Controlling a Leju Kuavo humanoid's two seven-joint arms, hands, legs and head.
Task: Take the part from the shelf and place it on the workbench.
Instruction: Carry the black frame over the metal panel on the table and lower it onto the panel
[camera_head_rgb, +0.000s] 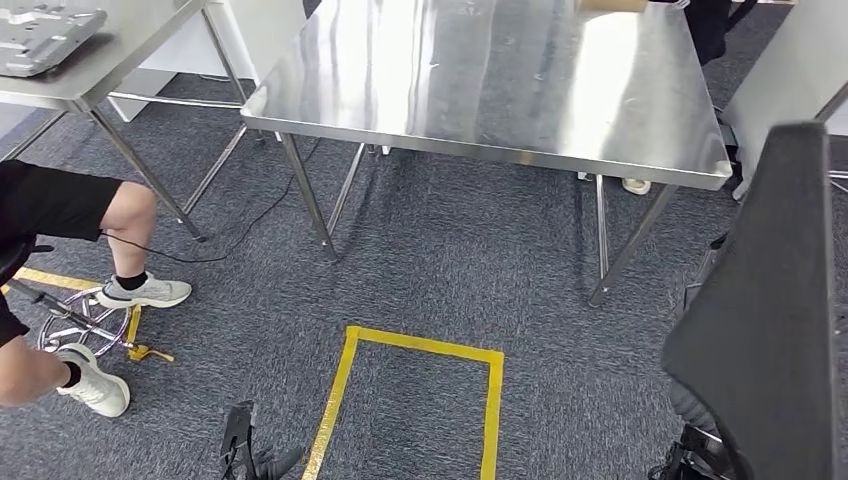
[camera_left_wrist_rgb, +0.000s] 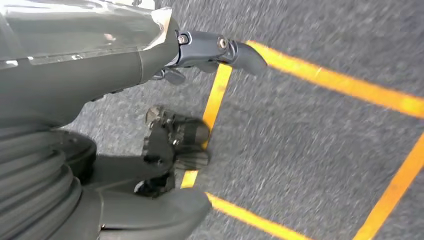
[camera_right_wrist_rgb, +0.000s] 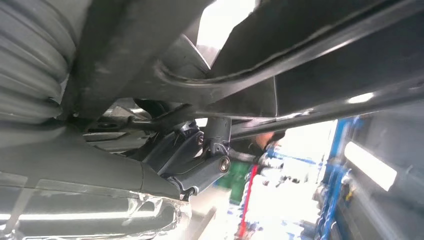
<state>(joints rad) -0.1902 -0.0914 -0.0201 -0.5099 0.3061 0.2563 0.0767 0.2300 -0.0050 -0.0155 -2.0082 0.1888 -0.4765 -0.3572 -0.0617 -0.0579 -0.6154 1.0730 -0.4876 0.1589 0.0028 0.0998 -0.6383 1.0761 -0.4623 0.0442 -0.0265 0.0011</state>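
Right hand (camera_right_wrist_rgb: 200, 160) grips dark part (camera_head_rgb: 770, 320); left hand (camera_left_wrist_rgb: 165, 135) empty, fingers apart.

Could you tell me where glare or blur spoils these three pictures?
Head view: sharp, with ceiling light glaring off the steel workbench. Left wrist view: carpet and yellow tape smeared by motion blur. Right wrist view: background blown out and blurred; the dark part is underexposed.

A workshop or test lab: steel desk (camera_head_rgb: 480, 80) on thin metal legs, a second one (camera_head_rgb: 90, 75) beside it, standing on grey carpet (camera_head_rgb: 450, 260). Yellow tape (camera_head_rgb: 420, 345) marks a floor box (a standing spot, seemingly).
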